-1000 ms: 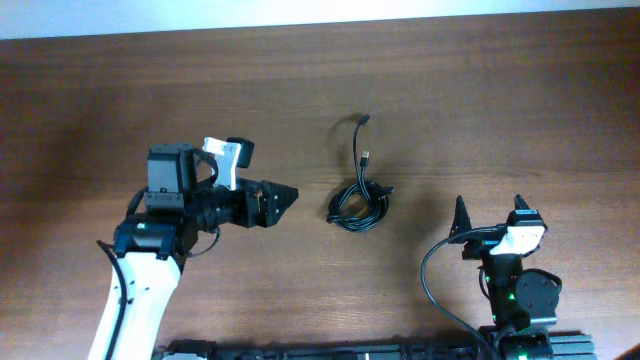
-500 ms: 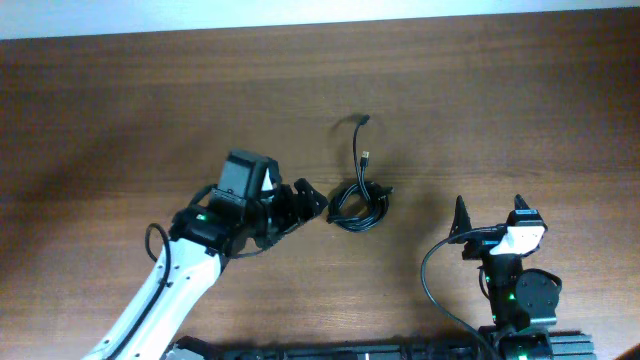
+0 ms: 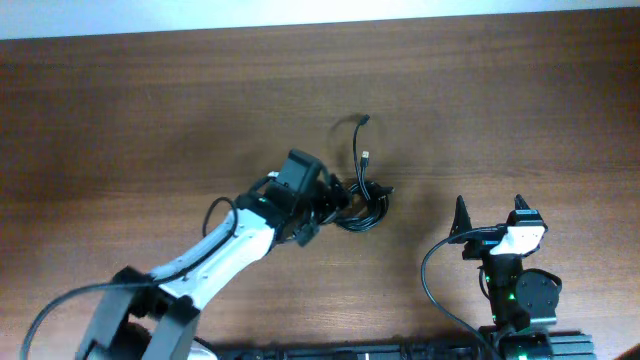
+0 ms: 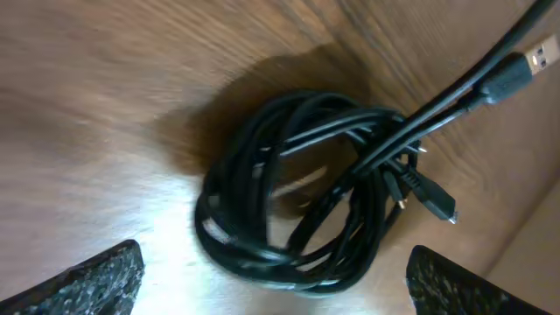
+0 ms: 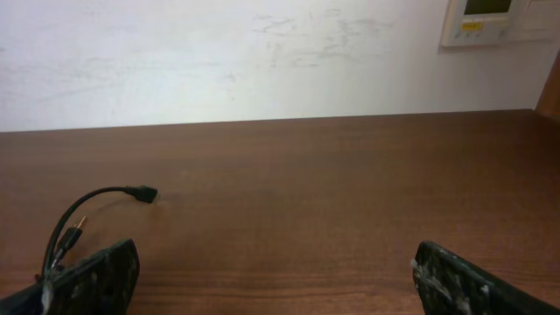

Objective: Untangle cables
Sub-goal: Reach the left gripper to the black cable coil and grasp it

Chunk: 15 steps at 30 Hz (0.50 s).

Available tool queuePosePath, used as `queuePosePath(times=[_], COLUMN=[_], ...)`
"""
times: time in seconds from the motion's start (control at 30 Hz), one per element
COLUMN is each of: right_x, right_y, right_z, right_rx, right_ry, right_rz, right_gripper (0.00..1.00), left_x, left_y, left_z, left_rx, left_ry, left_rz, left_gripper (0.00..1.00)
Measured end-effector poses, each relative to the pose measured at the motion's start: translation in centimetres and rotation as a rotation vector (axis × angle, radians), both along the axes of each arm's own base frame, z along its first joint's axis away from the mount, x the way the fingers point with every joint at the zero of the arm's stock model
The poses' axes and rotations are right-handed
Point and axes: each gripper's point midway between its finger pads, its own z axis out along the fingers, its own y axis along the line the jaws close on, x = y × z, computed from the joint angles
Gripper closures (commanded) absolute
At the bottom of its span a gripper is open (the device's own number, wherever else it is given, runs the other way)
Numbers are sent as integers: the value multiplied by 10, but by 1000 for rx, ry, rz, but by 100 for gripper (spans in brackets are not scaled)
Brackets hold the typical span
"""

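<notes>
While the knotted clump of thin black cables (image 3: 362,205) lies midway between the brown wooden tabletop's (image 3: 150,120) side edges, we should close the wide-spread left gripper (image 3: 333,200) on the bundled loops together, the right gripper (image 3: 490,212) likewise spread.

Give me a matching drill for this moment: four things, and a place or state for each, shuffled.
1 left gripper
2 right gripper
3 cable clump
4 loose plug end

a open, parked apart from the clump
b black, knotted loops
c open, facing the clump
d on bare tabletop beyond the clump

Pairs: 1-c, 2-a, 3-b, 4-d.
</notes>
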Motion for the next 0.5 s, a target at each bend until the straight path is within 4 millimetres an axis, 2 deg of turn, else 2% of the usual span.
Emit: queuePosePath(times=[0.03,0.1,0.13,0.17,0.33,0.37,0.43,0.5], right_x=[0,0,0,0,0,0,0,0], right_y=[0,0,0,0,0,0,0,0], right_z=[0,0,0,0,0,0,0,0], right_rx=[0,0,0,0,0,0,0,0], right_ry=[0,0,0,0,0,0,0,0], right_rz=[0,0,0,0,0,0,0,0], right_gripper=[1,1,1,1,1,1,1,1], left_x=[1,-2,-3,-7,0,1,2,4], left_y=[-11,-22,-25,-27,-18,-16,-14,-13], left_z=[-3,-8,-11,-20,-41,-43,-46,-46], left_rx=[-11,-12,-5,13,82,92,116,142], left_ry=[-16,-30,-28,-13,-12,-14,-32,-68], left_rz=[-23,-51,-58,-62,-24,-23,-39,-88], left_gripper=[4,15,30,39,76,80,100,100])
